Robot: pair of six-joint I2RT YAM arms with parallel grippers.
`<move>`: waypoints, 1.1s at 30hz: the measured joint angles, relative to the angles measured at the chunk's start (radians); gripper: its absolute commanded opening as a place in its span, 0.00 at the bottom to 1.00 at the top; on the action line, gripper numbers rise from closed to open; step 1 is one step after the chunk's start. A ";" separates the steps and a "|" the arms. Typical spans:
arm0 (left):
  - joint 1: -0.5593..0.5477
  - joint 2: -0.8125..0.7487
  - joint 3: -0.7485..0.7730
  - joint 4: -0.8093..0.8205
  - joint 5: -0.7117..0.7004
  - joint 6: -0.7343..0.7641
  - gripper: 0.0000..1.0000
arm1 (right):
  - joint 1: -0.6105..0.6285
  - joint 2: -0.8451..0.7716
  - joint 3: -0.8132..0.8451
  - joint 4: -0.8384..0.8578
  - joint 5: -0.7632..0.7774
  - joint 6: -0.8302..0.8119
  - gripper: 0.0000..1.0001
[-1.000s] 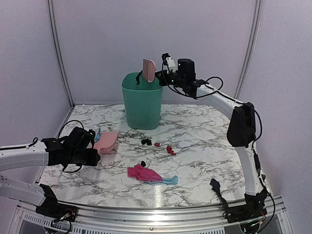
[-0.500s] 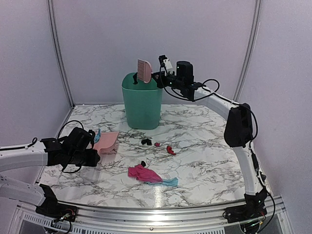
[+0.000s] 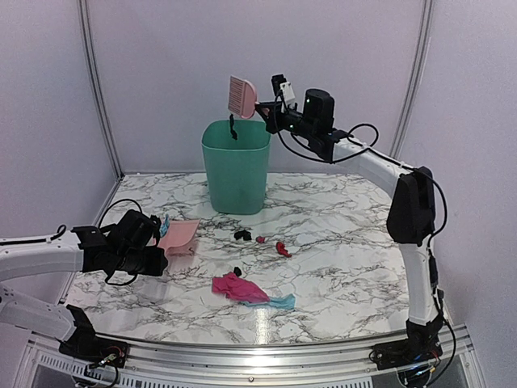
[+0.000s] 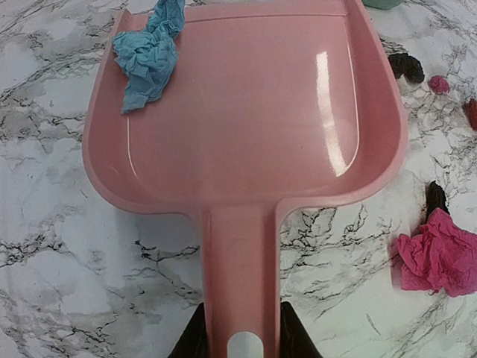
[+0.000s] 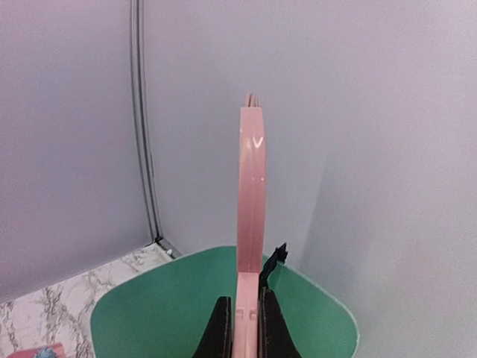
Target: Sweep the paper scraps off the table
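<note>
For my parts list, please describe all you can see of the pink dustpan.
The pink dustpan looks like glossy plastic: a shallow tray, rimmed at the sides and back, open at the far edge, with a straight handle pierced by a hole. The left pincer grips that handle. The pan is held low over the marble table; a crumpled blue paper scrap sits at its far left corner.

Pale lilac walls (image 3: 170,73), grey corner strips (image 3: 98,85).

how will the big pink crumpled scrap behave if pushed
Probably very light: the pink scrap is thin crumpled paper, so it should slide easily on the glossy table. Likely floppy; its wrinkles may deform rather than roll.
</note>
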 measured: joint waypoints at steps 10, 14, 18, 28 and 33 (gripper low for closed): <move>-0.002 0.000 0.000 0.000 0.000 0.001 0.00 | 0.000 0.201 0.245 0.047 0.101 -0.005 0.00; -0.002 -0.002 0.000 -0.004 0.000 -0.002 0.00 | 0.000 0.273 0.245 0.043 0.095 0.002 0.00; -0.002 -0.017 0.000 -0.008 -0.002 -0.006 0.00 | 0.000 0.278 0.247 0.048 0.087 0.011 0.00; -0.002 -0.041 0.000 -0.008 -0.005 -0.007 0.00 | 0.013 0.174 0.099 0.016 0.079 -0.014 0.00; -0.002 -0.050 -0.001 -0.008 -0.008 -0.010 0.00 | 0.021 0.137 0.060 -0.017 0.074 -0.022 0.00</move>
